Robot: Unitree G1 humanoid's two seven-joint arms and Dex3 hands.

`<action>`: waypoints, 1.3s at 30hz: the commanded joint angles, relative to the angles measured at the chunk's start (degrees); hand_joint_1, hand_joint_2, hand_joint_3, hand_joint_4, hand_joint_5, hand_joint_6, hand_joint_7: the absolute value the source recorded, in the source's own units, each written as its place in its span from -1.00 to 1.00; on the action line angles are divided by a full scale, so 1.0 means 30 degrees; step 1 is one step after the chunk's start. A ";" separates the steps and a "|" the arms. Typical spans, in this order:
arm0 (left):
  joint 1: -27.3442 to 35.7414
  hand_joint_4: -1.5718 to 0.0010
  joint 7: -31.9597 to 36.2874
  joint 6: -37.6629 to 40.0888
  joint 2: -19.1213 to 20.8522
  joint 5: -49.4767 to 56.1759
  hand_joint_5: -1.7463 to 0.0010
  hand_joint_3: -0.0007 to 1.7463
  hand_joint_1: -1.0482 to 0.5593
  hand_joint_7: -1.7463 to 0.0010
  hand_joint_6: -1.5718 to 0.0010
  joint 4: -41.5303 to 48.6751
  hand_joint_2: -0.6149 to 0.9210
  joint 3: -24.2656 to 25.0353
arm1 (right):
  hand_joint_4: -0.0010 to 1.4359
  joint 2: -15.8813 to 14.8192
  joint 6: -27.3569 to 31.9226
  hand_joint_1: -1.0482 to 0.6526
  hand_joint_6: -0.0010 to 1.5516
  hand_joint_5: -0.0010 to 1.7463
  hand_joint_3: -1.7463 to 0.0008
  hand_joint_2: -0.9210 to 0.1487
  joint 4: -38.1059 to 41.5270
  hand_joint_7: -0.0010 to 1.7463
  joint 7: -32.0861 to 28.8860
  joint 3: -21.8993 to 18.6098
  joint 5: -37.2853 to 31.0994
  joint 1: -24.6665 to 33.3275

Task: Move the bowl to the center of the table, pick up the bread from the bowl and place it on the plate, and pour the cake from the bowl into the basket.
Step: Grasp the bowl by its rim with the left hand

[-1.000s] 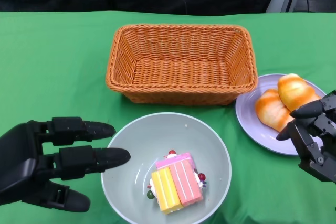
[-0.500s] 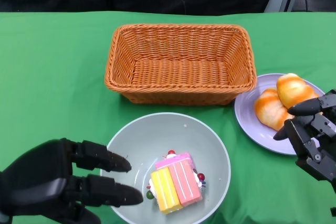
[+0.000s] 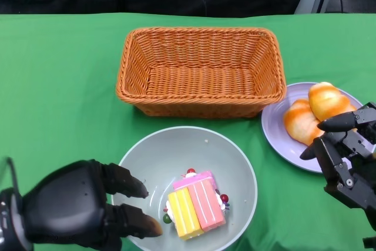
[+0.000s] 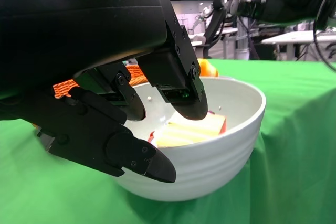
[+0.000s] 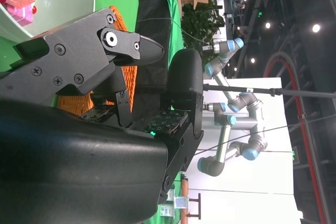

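While the pale grey-green ceramic bowl (image 3: 185,189) held the pink-and-yellow layered cake slice (image 3: 196,204), left hand (image 3: 76,210) straddled its near rim: upper fingers (image 4: 176,85) inside, lower one outside, not clamped. Right hand (image 3: 343,157) hung spread and empty beside two glazed orange bread rolls (image 3: 317,111) on the lilac plate (image 3: 276,130).

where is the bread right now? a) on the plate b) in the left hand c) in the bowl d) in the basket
a: both pieces of bread lie on the plate; the bowl holds only the cake.
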 commanded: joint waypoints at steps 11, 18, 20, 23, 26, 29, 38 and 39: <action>0.1377 -0.03 0.2137 0.7790 0.1984 0.1074 1.00 -0.99 -0.31 1.00 -0.06 -0.3450 0.77 -0.4747 | -0.05 0.0290 0.0028 0.06 -0.07 0.70 0.14 -0.45 -0.0695 0.23 -0.0450 0.0070 -0.0132 0.0386; 0.0975 -0.04 0.1777 0.9849 0.2108 0.0900 1.00 -0.99 -0.30 1.00 -0.05 -0.3639 0.80 -0.6772 | -0.04 0.0214 0.0031 0.05 -0.07 0.70 0.12 -0.44 -0.0860 0.24 -0.0336 0.0114 -0.0040 0.0424; 0.0813 -0.05 0.1726 1.0320 0.2078 0.0967 0.99 -0.99 -0.30 1.00 -0.05 -0.3524 0.81 -0.7329 | -0.03 0.0200 0.0101 0.05 -0.07 0.70 0.11 -0.43 -0.1012 0.24 -0.0413 0.0140 -0.0132 0.0501; 0.0414 -0.08 0.2085 1.0913 0.1800 0.1133 0.98 -0.99 -0.28 0.99 -0.06 -0.2748 0.83 -0.8328 | -0.05 0.0215 0.0167 0.07 -0.07 0.69 0.09 -0.42 -0.1106 0.25 -0.0421 0.0145 -0.0075 0.0576; -0.0048 -0.10 0.2103 1.1439 0.1664 0.1026 0.98 -0.99 -0.25 0.98 -0.09 -0.1798 0.84 -0.9114 | -0.04 0.0249 0.0150 0.07 -0.07 0.69 0.08 -0.39 -0.1075 0.25 -0.0431 0.0125 -0.0086 0.0571; -0.0384 -0.13 0.1883 1.2003 0.1679 0.0873 0.97 -0.99 -0.24 0.98 -0.13 -0.1208 0.85 -0.9649 | -0.04 0.0301 0.0228 0.07 -0.07 0.69 0.06 -0.38 -0.1149 0.25 -0.0456 0.0153 -0.0020 0.0609; -0.0970 -0.30 0.0698 1.2862 0.1769 -0.0233 0.94 -0.99 -0.18 0.96 -0.25 -0.0378 0.88 -1.0673 | -0.06 0.0176 0.0147 0.07 -0.08 0.68 0.06 -0.38 -0.1110 0.24 -0.0292 0.0073 0.0072 0.0630; -0.1021 -0.32 0.0681 1.2863 0.1755 -0.0408 0.94 -0.99 -0.17 0.95 -0.27 -0.0260 0.89 -1.0759 | -0.06 0.0179 0.0181 0.07 -0.07 0.69 0.06 -0.38 -0.1142 0.24 -0.0298 0.0070 0.0083 0.0646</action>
